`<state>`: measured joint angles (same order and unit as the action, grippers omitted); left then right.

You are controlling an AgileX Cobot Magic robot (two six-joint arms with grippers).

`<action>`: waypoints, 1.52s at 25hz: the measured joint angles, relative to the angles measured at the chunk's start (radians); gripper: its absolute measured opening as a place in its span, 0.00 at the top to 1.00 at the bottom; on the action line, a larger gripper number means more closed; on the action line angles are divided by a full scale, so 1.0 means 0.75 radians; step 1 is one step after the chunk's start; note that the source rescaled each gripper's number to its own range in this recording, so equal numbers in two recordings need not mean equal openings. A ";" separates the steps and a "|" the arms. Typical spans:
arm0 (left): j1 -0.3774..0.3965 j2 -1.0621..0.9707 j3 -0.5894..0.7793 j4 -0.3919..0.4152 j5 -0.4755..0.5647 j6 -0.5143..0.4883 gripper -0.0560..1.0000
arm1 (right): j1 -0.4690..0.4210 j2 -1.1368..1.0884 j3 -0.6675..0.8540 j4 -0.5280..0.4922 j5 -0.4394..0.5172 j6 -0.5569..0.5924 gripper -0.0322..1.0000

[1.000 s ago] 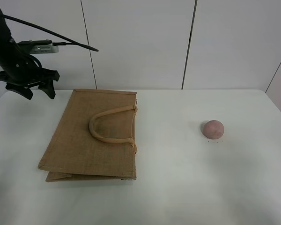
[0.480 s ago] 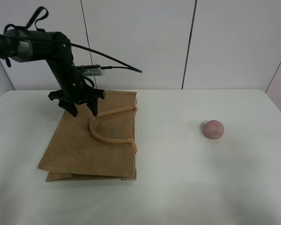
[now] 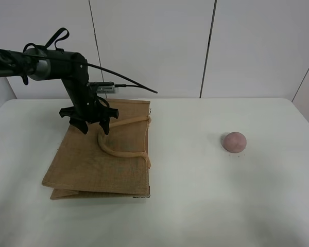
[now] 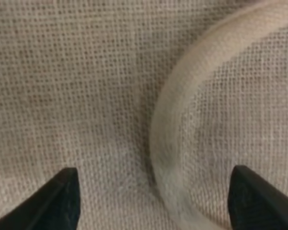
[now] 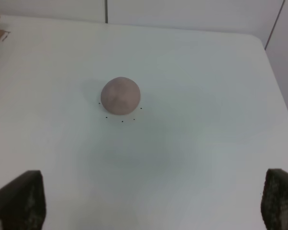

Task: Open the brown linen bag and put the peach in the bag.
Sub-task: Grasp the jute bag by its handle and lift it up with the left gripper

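White tabletop (image 3: 206,206) under both arms. Directly beneath the left gripper (image 3: 94,126), jaws spread wide and empty, lies the handle loop (image 4: 177,110) of the brown linen bag (image 3: 100,164), which is flat and closed; this arm is the nearer for the opening grasp. The right gripper (image 5: 149,203) is also wide open and empty; the peach (image 5: 120,96) sits ahead of it, well apart from the bag.

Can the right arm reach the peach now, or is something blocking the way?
Probably yes. The peach sits in the open on the table, and the open right gripper faces it with nothing between them.
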<state>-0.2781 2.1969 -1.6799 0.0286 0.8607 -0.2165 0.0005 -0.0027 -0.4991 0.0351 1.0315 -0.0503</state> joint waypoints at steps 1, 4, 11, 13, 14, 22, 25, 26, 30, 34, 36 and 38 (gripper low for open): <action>0.000 0.009 0.000 0.000 -0.001 0.000 0.00 | 0.000 0.000 0.000 0.000 0.000 0.000 0.00; 0.000 0.037 0.000 -0.038 -0.001 0.000 0.00 | 0.000 0.000 0.000 0.000 0.000 0.000 0.00; 0.000 0.106 0.000 -0.050 -0.062 0.000 0.00 | 0.000 0.000 0.000 0.000 0.000 0.000 0.00; 0.000 0.130 0.000 -0.053 -0.080 0.000 0.00 | 0.000 0.000 0.000 0.000 0.000 0.000 0.00; 0.000 0.137 0.000 -0.053 -0.083 0.000 0.00 | 0.000 0.000 0.000 0.000 0.000 0.000 0.00; -0.008 0.146 -0.020 -0.030 -0.067 0.000 0.86 | 0.000 0.000 0.000 0.000 0.000 0.000 0.00; -0.008 0.146 -0.062 -0.025 -0.011 0.000 0.94 | 0.000 0.000 0.000 0.000 0.000 0.000 0.00; -0.008 0.145 -0.083 -0.016 0.018 0.000 0.94 | 0.000 0.000 0.000 0.000 0.000 0.000 0.00; -0.006 0.091 -0.208 0.010 0.126 0.002 0.94 | 0.000 0.000 0.000 0.000 0.000 0.000 0.00; -0.004 -0.056 -0.358 0.018 0.233 0.021 0.94 | 0.000 0.000 0.000 0.000 0.000 0.000 0.00; -0.004 -0.134 -0.407 0.018 0.282 0.029 0.94 | 0.000 0.000 0.000 0.000 0.000 0.000 0.00; -0.004 -0.205 -0.436 0.015 0.312 0.039 0.94 | 0.000 0.000 0.000 0.000 0.000 0.000 0.00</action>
<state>-0.2809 2.0433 -2.0068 0.0400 1.0944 -0.1872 0.0005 -0.0027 -0.4991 0.0351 1.0315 -0.0503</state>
